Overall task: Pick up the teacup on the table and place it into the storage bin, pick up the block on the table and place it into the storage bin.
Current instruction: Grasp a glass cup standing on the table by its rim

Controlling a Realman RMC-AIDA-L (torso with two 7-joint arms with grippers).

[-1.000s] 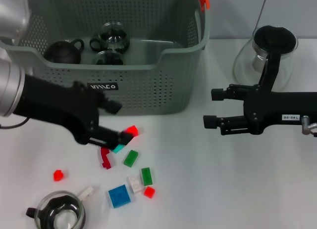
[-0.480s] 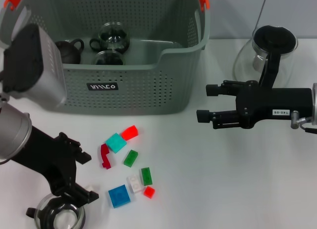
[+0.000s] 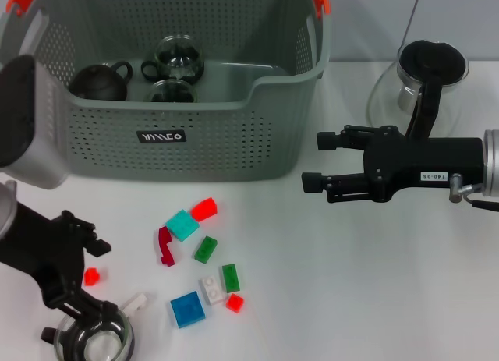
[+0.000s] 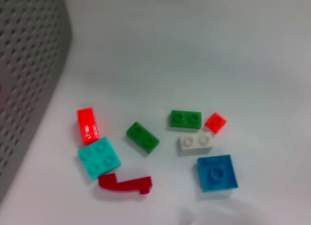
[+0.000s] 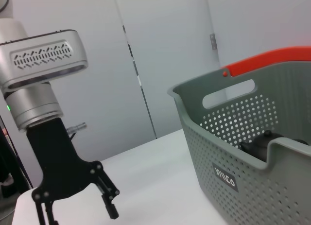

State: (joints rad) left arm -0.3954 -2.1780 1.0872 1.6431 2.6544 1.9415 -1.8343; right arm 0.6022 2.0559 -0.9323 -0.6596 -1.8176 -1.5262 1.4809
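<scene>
A glass teacup [image 3: 93, 342] with a black handle stands at the table's near left edge. My left gripper [image 3: 100, 277] hovers open just beyond it, holding nothing. A small red block [image 3: 92, 276] on the table shows in the gap between the fingers. Loose blocks lie in the middle: teal [image 3: 183, 224] [image 4: 98, 158], red [image 3: 204, 208] [image 4: 87, 125], dark red [image 3: 164, 246], two green [image 3: 206, 249] [image 3: 231, 277], white [image 3: 211, 288] and blue [image 3: 188, 309] [image 4: 217, 172]. The storage bin [image 3: 234, 143] stands behind them. My right gripper [image 3: 314, 161] hangs open and empty to the right of the bin.
Inside the bin sit a black teapot [image 3: 99, 80] and two glass cups [image 3: 178, 58] [image 3: 170, 90]. A glass pot with a black lid [image 3: 425, 72] stands at the back right, behind my right arm. A white piece [image 3: 134, 302] lies beside the teacup.
My left gripper has drawn back from the red and teal blocks by the bin to the near left, over the teacup. The teal block now lies uncovered. My right gripper has crept left.
</scene>
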